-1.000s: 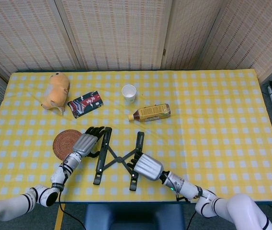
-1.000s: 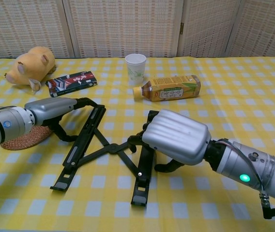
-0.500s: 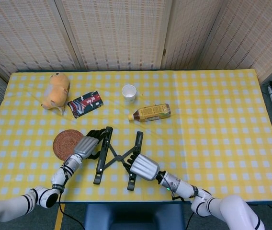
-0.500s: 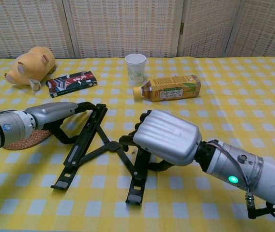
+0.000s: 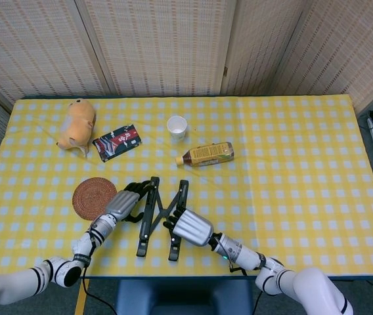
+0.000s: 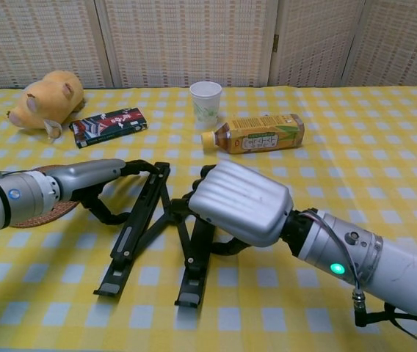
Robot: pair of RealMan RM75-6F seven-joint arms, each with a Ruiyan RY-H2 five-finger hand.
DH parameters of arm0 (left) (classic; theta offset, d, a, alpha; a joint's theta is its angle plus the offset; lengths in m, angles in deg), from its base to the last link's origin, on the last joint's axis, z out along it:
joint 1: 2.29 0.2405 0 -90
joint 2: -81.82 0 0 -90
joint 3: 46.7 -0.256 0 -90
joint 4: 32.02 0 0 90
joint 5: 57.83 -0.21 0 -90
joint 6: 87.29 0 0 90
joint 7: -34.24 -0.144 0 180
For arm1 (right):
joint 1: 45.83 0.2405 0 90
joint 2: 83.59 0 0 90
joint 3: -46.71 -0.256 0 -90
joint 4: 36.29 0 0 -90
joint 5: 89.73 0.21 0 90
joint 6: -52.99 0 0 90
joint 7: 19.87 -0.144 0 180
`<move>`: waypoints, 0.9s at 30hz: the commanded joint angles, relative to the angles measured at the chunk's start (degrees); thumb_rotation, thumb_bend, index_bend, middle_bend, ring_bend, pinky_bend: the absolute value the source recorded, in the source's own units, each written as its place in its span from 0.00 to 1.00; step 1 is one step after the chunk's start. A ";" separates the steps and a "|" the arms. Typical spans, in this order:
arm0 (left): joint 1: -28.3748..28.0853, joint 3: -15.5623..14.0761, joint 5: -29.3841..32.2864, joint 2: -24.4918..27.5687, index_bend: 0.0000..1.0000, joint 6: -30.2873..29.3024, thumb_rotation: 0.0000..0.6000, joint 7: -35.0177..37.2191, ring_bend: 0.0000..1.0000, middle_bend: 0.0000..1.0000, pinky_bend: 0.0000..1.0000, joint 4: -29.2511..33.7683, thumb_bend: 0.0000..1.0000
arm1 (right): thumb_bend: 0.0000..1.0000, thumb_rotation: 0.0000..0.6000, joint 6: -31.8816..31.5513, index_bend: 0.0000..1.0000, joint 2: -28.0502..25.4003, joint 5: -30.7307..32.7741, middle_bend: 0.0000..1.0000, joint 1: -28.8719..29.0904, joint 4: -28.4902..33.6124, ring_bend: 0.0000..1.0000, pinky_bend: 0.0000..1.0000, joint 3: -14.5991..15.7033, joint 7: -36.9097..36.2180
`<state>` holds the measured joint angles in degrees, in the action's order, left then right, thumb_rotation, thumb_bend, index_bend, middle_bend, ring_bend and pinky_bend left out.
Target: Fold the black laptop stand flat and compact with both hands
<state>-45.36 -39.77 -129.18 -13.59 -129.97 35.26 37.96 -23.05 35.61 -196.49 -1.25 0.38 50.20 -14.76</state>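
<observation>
Yellow checked table (image 5: 291, 170), and the black laptop stand (image 5: 157, 213) sits near the front edge, between both hands. It looks mid-squeeze to me: the 2 rails are close together but there's a gap, with the cross links bunched up between them. The right hand (image 6: 239, 202) is wrapped on the right rail, fingers clenched around it. The left hand (image 6: 91, 176) has its fingers hooked over the top of the left rail. Next move probably calls for pushing the rails together evenly until they touch, without the stand skidding.
</observation>
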 commanded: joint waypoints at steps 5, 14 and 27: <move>-0.29 -0.05 0.10 -0.08 0.02 0.17 1.00 0.06 0.00 0.00 0.00 1.15 0.21 | 0.22 1.00 0.13 0.43 0.79 0.11 0.61 0.35 -0.55 0.56 0.44 0.36 0.53; -0.21 -0.03 0.42 0.86 0.01 -0.66 1.00 -0.85 0.00 0.00 0.00 2.42 0.21 | 0.22 1.00 0.45 0.41 0.23 0.39 0.58 0.39 0.51 0.56 0.44 1.01 1.41; 3.46 0.61 -1.20 9.71 0.00 -7.46 1.00 1.10 0.00 0.00 0.00 10.36 0.21 | 0.22 1.00 22.80 0.00 -20.45 8.85 0.10 8.34 36.52 0.19 0.13 -4.08 14.54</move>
<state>-42.56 -39.23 -129.97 -4.99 -136.57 35.78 47.26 -11.06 23.17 -192.46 3.16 25.38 48.83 -6.39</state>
